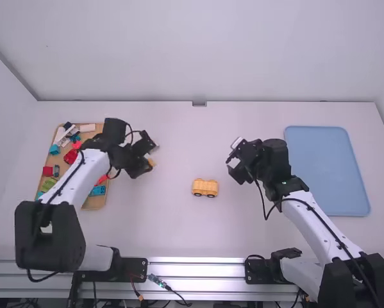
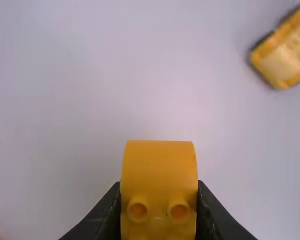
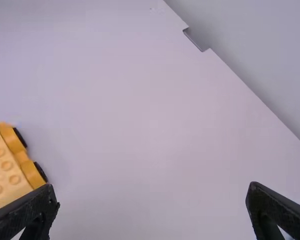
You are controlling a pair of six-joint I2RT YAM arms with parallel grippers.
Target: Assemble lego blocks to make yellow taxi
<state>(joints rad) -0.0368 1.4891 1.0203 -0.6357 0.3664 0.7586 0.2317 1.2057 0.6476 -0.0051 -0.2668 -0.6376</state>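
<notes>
- High view: bright, diffuse light over the white table point(image 1: 179, 237) and the wall point(image 1: 192, 51), shadows faint and soft
- Pale glare along the metal rail point(image 1: 195, 268)
- Left wrist view: yellow block point(image 2: 159, 165) lit fairly evenly, its round hollows darker; yellow wheeled piece point(image 1: 205, 187) blurred, out of focus
- Right wrist view: smooth light on the table, the wall a greyer tone

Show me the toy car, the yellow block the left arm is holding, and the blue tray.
Toy car point(image 1: 205, 187): high view, middle of its yellow body.
Block point(image 2: 159, 170): left wrist view, smooth face beside its two studs.
Tray point(image 1: 326, 171): high view, middle of its flat floor.
</notes>
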